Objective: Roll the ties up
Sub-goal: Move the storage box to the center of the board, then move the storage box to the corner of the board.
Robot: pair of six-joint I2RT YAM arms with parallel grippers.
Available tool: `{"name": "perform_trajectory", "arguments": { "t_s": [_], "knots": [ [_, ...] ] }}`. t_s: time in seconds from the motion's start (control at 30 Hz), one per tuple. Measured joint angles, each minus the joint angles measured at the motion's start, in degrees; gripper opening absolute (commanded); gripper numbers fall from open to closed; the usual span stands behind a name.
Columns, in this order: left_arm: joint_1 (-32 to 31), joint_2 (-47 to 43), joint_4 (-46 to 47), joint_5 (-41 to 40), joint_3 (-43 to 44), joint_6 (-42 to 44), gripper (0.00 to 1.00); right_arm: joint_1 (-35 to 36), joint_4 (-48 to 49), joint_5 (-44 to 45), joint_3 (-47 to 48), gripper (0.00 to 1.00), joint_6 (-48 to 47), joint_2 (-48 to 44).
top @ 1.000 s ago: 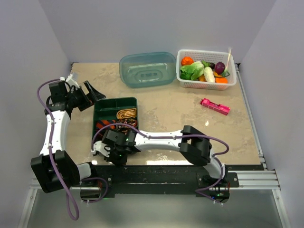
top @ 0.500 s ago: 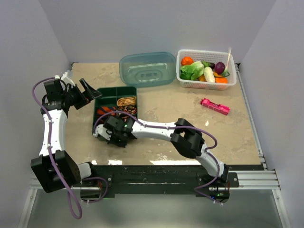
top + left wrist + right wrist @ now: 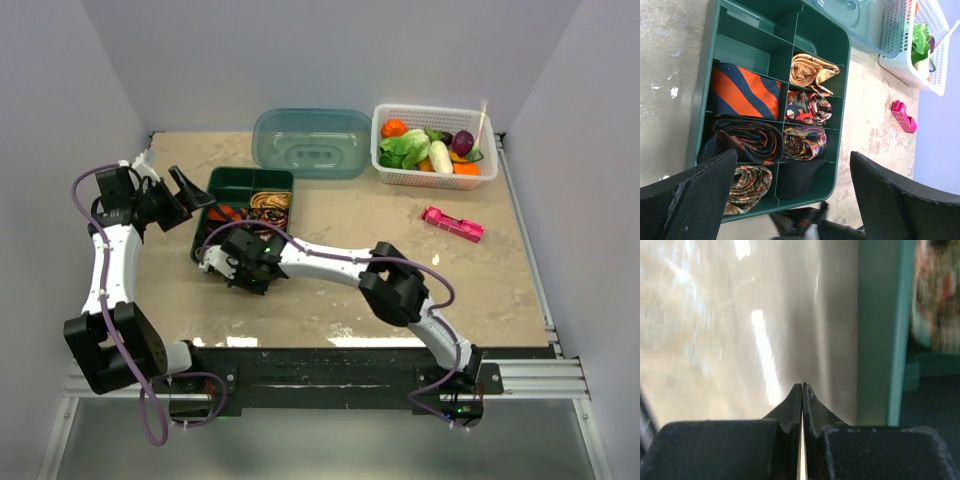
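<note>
My left gripper (image 3: 793, 156) is spread wide, facing the green tray (image 3: 700, 115). The orange striped tie (image 3: 745, 92) lies ahead of its fingers, long axis crosswise to them. My right gripper (image 3: 802, 388) is pressed together on nothing, the tray's wall just to its right.

Robot lab test cell, plain white walls (image 3: 330, 60), marbled tabletop (image 3: 480, 290), aluminium rail frame (image 3: 545, 376)

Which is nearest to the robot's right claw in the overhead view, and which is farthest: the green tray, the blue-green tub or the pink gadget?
Measured from the right claw, seen from above:
1. green tray: right beside the claw, just beyond it.
2. blue-green tub: at the back, past the tray.
3. pink gadget: far off to the right.
</note>
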Motion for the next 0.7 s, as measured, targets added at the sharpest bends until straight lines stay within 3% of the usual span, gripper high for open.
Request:
{"name": "perform_trajectory", "arguments": {
  "t_s": [0.17,0.33,0.47,0.7],
  "knots": [
    [0.0,0.79,0.33,1.55,-0.04,0.02,0.98,-4.76,3.26,-0.59,-13.27,0.0,5.79,-15.21],
    [-0.96,0.79,0.44,2.19,-0.59,0.39,0.83,-14.88,9.77,2.03,-16.52,0.0,11.56,-24.98],
    [-4.2,0.28,0.09,2.25,-3.1,1.22,0.76,-19.67,11.37,5.07,-16.28,0.0,14.6,-22.43],
    [-10.36,-6.34,-3.54,-0.33,-8.9,1.51,0.73,-18.97,8.09,5.18,-16.09,0.0,18.69,-7.96]
  ]
}}
